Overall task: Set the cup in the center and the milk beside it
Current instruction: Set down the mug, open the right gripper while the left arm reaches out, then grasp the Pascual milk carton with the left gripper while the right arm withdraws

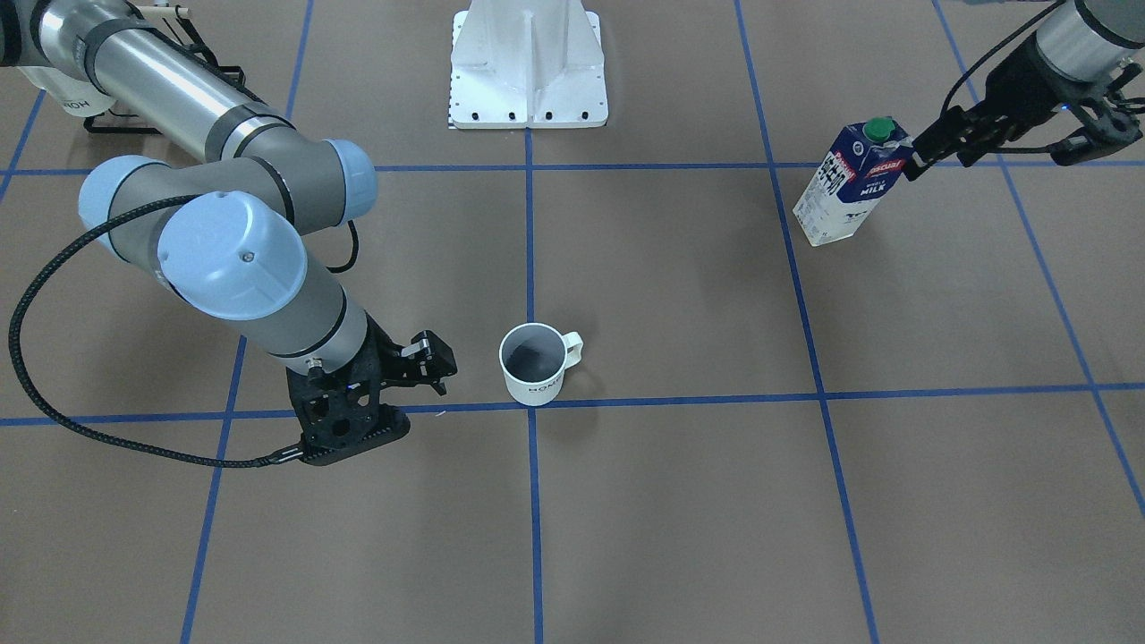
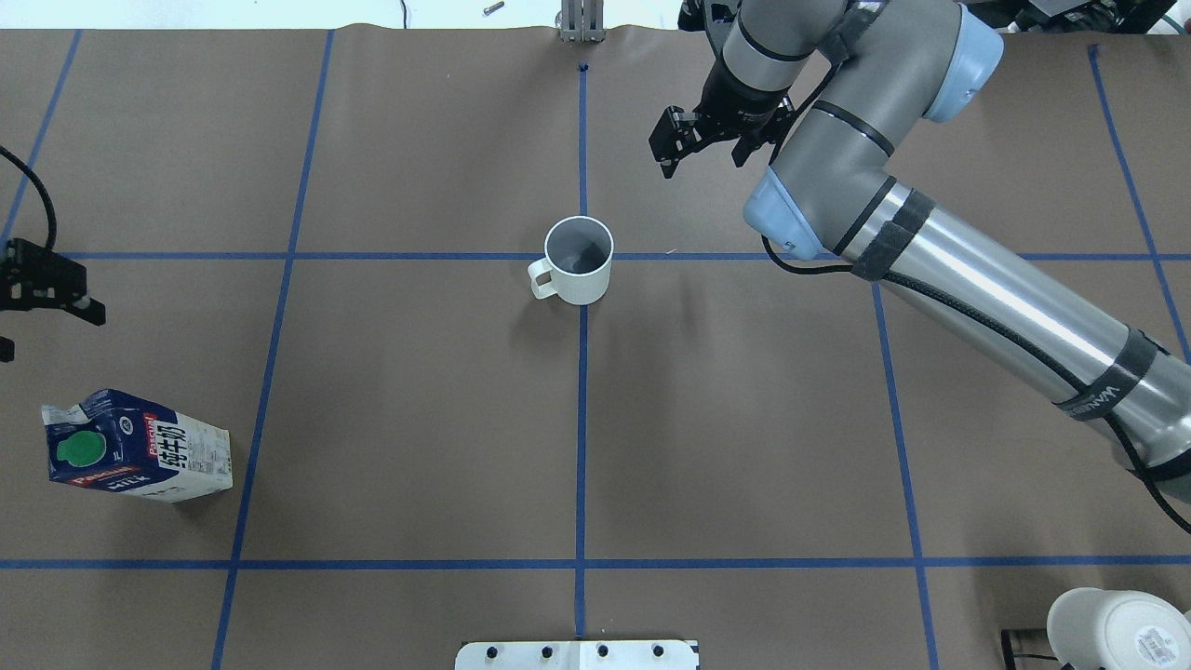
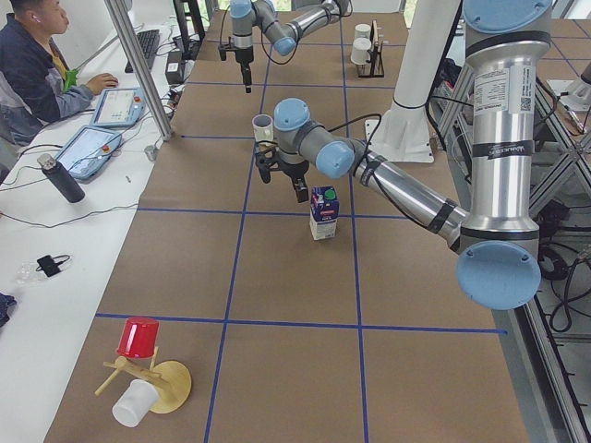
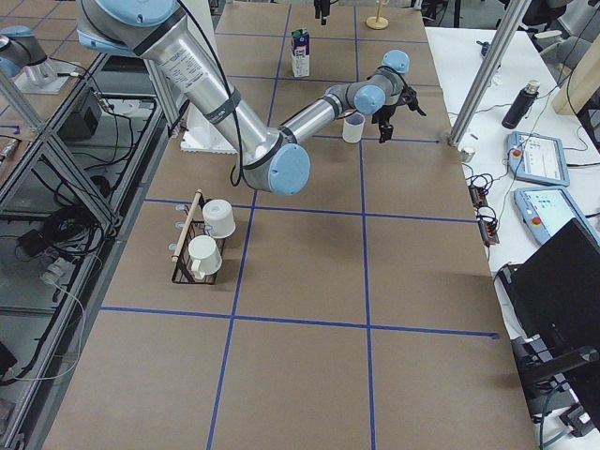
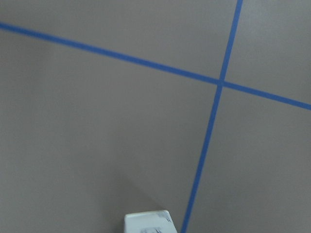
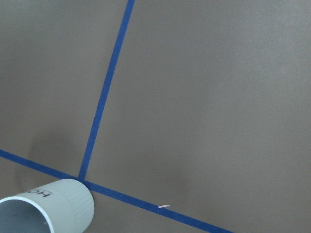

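The cup (image 1: 534,362) is a white mug with a dark inside. It stands upright on the crossing of blue tape lines mid-table, and shows too in the overhead view (image 2: 579,261) and the right wrist view (image 6: 46,208). My right gripper (image 2: 704,166) is open and empty, apart from the cup on its left side, and shows too in the front view (image 1: 404,413). The milk (image 2: 130,447), a blue-and-white carton with a green cap, stands to the left of the cup. My left gripper (image 1: 988,161) is open beside the carton's top and holds nothing.
A black wire rack with white mugs (image 4: 202,239) stands at the robot's right (image 2: 1117,628). The white robot base (image 1: 528,63) is at the table's robot side. A red cup on a wooden stand (image 3: 138,337) is at the far left end. An operator (image 3: 37,55) sits beside the table.
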Tool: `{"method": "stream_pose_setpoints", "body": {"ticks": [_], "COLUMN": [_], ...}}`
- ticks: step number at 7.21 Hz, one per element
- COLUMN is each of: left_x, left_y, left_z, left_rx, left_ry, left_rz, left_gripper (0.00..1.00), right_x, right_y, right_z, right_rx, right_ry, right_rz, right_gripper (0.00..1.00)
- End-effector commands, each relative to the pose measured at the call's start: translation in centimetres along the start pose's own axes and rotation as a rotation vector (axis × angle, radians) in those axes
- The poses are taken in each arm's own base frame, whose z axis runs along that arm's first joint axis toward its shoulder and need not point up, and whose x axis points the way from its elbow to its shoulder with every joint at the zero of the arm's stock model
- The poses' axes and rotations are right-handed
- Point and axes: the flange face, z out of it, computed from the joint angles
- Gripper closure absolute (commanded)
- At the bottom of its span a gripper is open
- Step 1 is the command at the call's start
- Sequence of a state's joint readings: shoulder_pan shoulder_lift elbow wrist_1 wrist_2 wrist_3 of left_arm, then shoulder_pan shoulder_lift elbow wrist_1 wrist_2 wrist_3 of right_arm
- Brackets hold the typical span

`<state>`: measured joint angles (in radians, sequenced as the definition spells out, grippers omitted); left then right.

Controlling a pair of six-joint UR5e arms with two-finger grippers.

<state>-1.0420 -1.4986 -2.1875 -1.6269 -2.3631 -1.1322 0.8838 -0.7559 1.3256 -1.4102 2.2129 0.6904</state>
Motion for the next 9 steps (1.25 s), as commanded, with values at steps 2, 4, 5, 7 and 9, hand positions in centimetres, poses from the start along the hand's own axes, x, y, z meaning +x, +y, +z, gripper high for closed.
{"method": "stream_pose_setpoints", "body": {"ticks": [2,4,5,7,9], "left_x": [0.3,-0.3,-0.3,0.5,0.6], "left_y": [6.0,7.4,7.3,6.8,6.0], "left_z": [1.6,2.6,4.1,4.5,5.5], "left_rx": [-0.013,-0.003,0.016,0.018,0.020], "left_ry": [-0.062,-0.109,-0.140,-0.132,-0.141], "left_rz": [-0.005,0.020,0.032,0.039,0.036], "left_gripper": [0.02,0.02,0.02,0.02,0.02], "right_x": [3.5,5.8,6.3,9.0,10.6], "right_y": [1.1,2.3,2.5,5.4,7.8], "right_z": [1.3,2.6,2.9,0.8,-1.2], "right_rx": [-0.014,0.007,0.010,0.041,0.061], "right_ry": [0.022,0.011,0.012,0.009,0.004], "right_rz": [0.028,0.012,0.011,0.013,0.014], "right_gripper": [0.00,0.00,0.00,0.00,0.00]}}
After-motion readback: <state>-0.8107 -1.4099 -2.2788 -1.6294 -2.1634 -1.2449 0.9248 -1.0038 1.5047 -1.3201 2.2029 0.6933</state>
